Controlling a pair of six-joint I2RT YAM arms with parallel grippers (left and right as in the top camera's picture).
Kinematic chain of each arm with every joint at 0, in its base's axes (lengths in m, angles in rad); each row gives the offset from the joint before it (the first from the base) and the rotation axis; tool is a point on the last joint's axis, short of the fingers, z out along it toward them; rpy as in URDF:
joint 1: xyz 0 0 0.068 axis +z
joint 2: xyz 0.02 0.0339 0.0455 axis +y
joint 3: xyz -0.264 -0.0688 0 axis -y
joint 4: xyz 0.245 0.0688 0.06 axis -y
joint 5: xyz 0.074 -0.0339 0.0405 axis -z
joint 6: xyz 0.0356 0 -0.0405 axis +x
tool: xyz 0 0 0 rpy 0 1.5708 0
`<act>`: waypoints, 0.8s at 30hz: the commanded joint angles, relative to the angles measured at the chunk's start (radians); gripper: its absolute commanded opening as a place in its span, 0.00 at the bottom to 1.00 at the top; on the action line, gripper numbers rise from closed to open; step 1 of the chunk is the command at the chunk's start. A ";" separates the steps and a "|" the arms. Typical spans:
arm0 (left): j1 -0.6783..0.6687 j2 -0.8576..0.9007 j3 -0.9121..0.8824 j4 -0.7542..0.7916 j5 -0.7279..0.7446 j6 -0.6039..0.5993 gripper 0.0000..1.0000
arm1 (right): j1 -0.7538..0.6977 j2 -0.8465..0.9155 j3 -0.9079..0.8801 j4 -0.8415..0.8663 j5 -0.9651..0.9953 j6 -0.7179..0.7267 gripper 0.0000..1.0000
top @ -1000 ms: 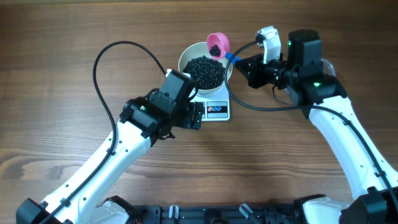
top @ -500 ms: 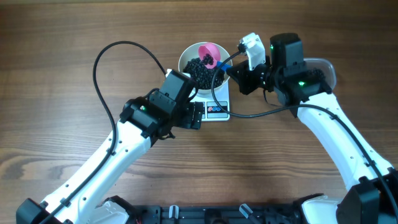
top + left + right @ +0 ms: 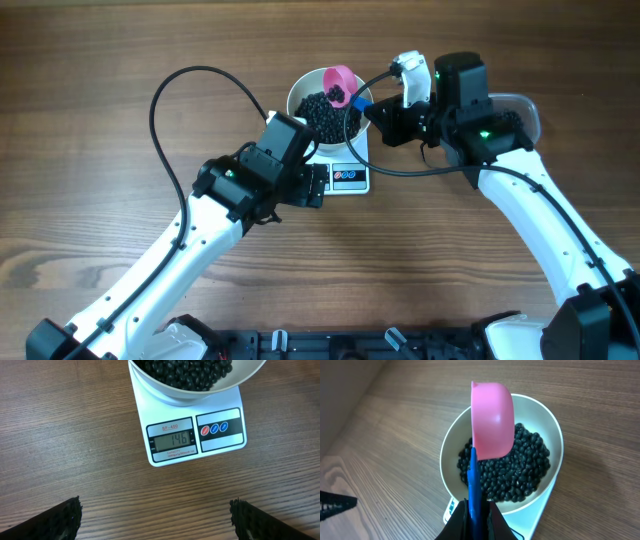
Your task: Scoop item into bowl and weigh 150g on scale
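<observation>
The left tool (image 3: 320, 186) hangs released before the scale (image 3: 196, 435), whose display reads 146. On the scale, the bowl (image 3: 547, 420) holds the beans (image 3: 520, 470). The right tool (image 3: 474, 519), clenched on the pink scoop (image 3: 492, 417), has rolled it over the bowl, adding beans; judging by the display, only a few more are needed.

The beans (image 3: 325, 118) lay in the bowl (image 3: 294, 98), which sat on the far end of the scale (image 3: 350, 178), on the table (image 3: 90, 60). The scoop (image 3: 342, 80) hung over the bowl's far right side. The left claw (image 3: 157, 522) stood before the scale, apart.
</observation>
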 commanded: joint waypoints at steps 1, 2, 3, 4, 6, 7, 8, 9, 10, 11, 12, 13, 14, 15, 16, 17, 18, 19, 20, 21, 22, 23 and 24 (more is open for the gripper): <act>0.008 0.006 -0.006 0.003 0.005 0.009 1.00 | 0.002 0.003 0.016 0.011 -0.021 0.046 0.04; 0.008 0.006 -0.006 0.003 0.005 0.009 1.00 | 0.002 0.003 0.016 0.011 -0.022 0.046 0.04; 0.008 0.006 -0.006 0.003 0.005 0.009 1.00 | 0.002 0.003 0.016 0.010 -0.021 0.045 0.04; 0.008 0.006 -0.006 0.003 0.005 0.009 1.00 | 0.002 0.003 0.016 0.010 -0.021 0.044 0.04; 0.008 0.006 -0.006 0.003 0.005 0.009 1.00 | 0.002 0.003 0.016 0.008 -0.021 -0.003 0.04; 0.008 0.006 -0.006 0.003 0.005 0.009 1.00 | 0.002 0.003 0.016 0.008 -0.021 -0.035 0.04; 0.008 0.006 -0.006 0.003 0.005 0.009 1.00 | 0.002 0.003 0.016 0.008 -0.021 -0.052 0.04; 0.008 0.006 -0.006 0.003 0.005 0.009 1.00 | 0.002 0.003 0.016 0.009 -0.021 -0.073 0.04; 0.008 0.006 -0.006 0.003 0.005 0.009 1.00 | 0.002 0.004 0.016 0.008 -0.021 -0.106 0.04; 0.008 0.006 -0.006 0.003 0.005 0.009 1.00 | 0.002 0.004 0.016 0.006 -0.021 -0.142 0.04; 0.008 0.006 -0.006 0.003 0.005 0.009 1.00 | 0.002 0.004 0.016 0.002 -0.021 -0.185 0.04; 0.008 0.006 -0.006 0.003 0.005 0.009 1.00 | 0.002 0.004 0.016 -0.002 -0.021 -0.222 0.04; 0.008 0.006 -0.006 0.003 0.005 0.009 1.00 | 0.002 0.004 0.016 -0.011 -0.021 -0.273 0.04; 0.008 0.006 -0.006 0.003 0.005 0.009 1.00 | 0.002 0.004 0.016 -0.023 -0.020 -0.327 0.04; 0.008 0.006 -0.006 0.003 0.005 0.009 1.00 | 0.002 0.006 0.016 -0.033 -0.015 -0.370 0.04; 0.008 0.006 -0.006 0.003 0.005 0.009 1.00 | 0.002 0.008 0.016 -0.038 -0.009 -0.385 0.04; 0.008 0.006 -0.006 0.003 0.005 0.009 1.00 | 0.002 0.009 0.016 -0.039 -0.005 -0.379 0.04; 0.008 0.006 -0.006 0.003 0.005 0.009 1.00 | 0.002 0.010 0.016 -0.039 -0.006 -0.362 0.04; 0.008 0.006 -0.006 0.003 0.005 0.009 1.00 | 0.002 0.010 0.016 -0.036 -0.006 -0.340 0.04; 0.008 0.006 -0.006 0.003 0.005 0.009 1.00 | 0.002 0.010 0.016 -0.031 -0.006 -0.317 0.04; 0.008 0.006 -0.006 0.003 0.005 0.009 1.00 | 0.002 0.010 0.016 -0.027 -0.011 -0.296 0.04; 0.008 0.006 -0.006 0.003 0.005 0.009 1.00 | 0.002 0.010 0.016 -0.026 -0.024 -0.291 0.04; 0.008 0.006 -0.006 0.003 0.005 0.009 1.00 | 0.002 0.010 0.016 -0.028 -0.049 -0.299 0.04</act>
